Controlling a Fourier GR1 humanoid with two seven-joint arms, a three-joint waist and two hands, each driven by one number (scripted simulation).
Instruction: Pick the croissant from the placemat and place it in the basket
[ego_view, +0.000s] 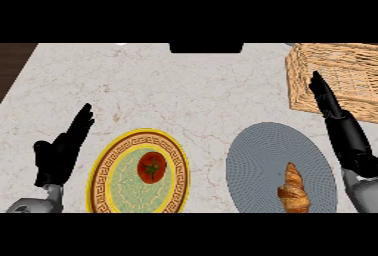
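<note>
A golden-brown croissant (294, 190) lies on the round grey placemat (258, 155), toward its lower right part. The wicker basket (303, 85) stands at the back right of the counter. My right hand (347, 135) is open, its straight fingers reaching up past the placemat's right edge, with the fingertips over the basket's near wall. The croissant lies left of and below that hand, apart from it. My left hand (63, 147) is open at the left, fingers straight, holding nothing.
A yellow-rimmed patterned plate (103, 170) with a red tomato (152, 167) on it sits between my hands, left of the placemat. A dark object (206, 47) stands at the counter's back edge. The counter's left edge runs at the upper left.
</note>
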